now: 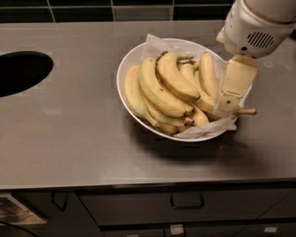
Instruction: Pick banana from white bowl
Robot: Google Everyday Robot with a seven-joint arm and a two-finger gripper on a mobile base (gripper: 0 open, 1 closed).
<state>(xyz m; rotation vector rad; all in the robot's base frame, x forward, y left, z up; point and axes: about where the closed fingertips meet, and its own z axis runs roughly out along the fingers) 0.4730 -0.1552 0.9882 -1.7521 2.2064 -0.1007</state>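
Pride of place on the heap is being taken by the banana [175,77], plump and strongly curved, which is lying across the other bananas [138,90] near the middle of the white bowl [124,69], running from eleven o'clock toward four o'clock. The fruit is being cushioned by crumpled white paper [157,44], which is being pushed over the rim at twelve and at five o'clock. At the bowl's three o'clock the gripper [231,99] is being held just above the rim, overlapping the rightmost fruit (contact cannot be told, nor how wide it is being kept). Everything is being borne by a grey countertop [69,129]. A dark round opening [18,71] is being shown at nine o'clock, well apart, dark tiles [138,11] at twelve, and a drawer handle [187,201] at six.
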